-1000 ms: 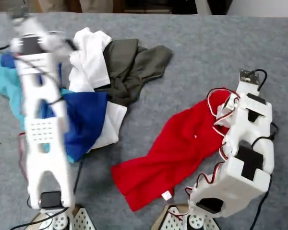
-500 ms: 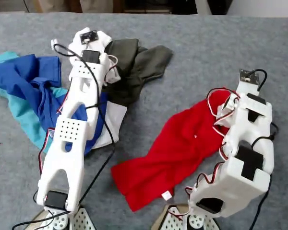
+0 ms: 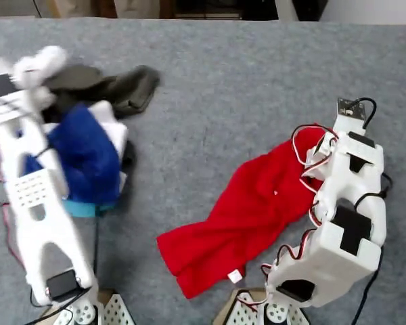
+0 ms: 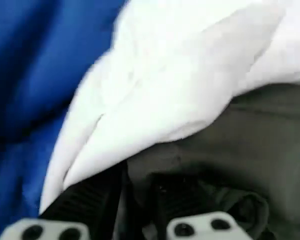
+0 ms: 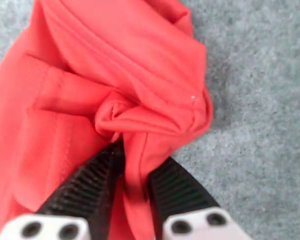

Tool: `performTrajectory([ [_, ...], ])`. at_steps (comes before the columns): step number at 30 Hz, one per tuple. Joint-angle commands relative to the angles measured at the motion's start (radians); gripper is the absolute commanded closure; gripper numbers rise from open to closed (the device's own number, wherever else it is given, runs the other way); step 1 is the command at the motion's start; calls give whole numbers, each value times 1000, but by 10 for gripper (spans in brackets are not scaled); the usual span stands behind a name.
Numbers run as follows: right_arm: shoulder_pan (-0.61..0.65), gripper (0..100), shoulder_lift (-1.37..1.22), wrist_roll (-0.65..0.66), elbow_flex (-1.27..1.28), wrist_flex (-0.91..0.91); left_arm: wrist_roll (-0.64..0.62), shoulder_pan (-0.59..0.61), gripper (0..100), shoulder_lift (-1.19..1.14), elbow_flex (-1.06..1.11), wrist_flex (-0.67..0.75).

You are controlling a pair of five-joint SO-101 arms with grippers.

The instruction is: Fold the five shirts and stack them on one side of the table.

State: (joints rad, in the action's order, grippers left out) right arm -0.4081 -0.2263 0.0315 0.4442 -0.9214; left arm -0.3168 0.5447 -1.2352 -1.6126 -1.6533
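Evidently two clenched hands: left hand (image 4: 140, 186) on one olive shirt (image 4: 240, 150), right hand (image 5: 137, 164) on one red shirt (image 5: 115, 65).

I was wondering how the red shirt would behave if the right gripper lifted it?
Probably floppy: the red shirt lies crumpled in soft folds, so it should drape and trail. Likely light, since the right gripper pinches just a thin bunched fold. The grip may hold well, as ribbed fingers clamp that fold.
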Motion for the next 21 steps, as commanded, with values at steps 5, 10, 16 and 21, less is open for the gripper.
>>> performTrajectory([
  [5,39,991,5,2,8,21,6,275,980,154,-54,-48],
  [10,39,991,5,2,8,21,6,315,970,137,-11,-68],
  [16,39,991,4,2,8,21,0,203,775,145,23,-104],
  [21,39,991,4,2,8,21,3,210,707,303,-57,-106],
])
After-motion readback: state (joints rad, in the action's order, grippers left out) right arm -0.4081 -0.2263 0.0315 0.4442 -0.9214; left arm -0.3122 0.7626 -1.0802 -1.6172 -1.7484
